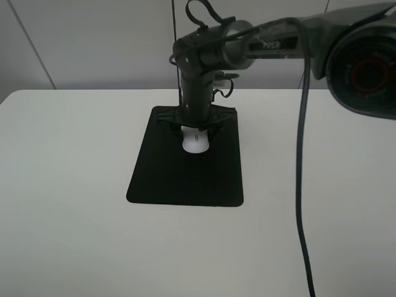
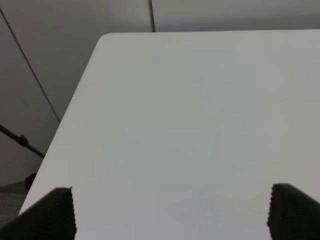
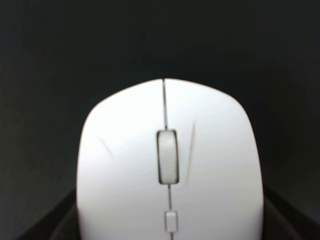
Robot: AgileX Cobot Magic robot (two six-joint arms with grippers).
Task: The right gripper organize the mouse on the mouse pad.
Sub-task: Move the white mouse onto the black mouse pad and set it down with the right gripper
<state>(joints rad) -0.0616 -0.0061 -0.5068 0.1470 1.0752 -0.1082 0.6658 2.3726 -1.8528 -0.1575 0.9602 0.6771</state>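
The white mouse [image 1: 195, 144] lies on the far half of the black mouse pad [image 1: 185, 179], near its middle line. My right gripper [image 1: 196, 132] points straight down over it, one finger on each side of the mouse. In the right wrist view the mouse [image 3: 167, 160] fills the frame with its grey scroll wheel in the middle, on the black pad [image 3: 160, 40]. The dark fingers [image 3: 47, 225] press against its two sides. My left gripper [image 2: 170, 210] is open and empty above bare white table; it does not show in the exterior view.
The white table [image 1: 62, 185] stretches around the pad on all sides. A black cable [image 1: 302, 185] hangs down on the right from the right arm. The left wrist view shows the table's corner and edge [image 2: 100, 40] with grey wall panels behind.
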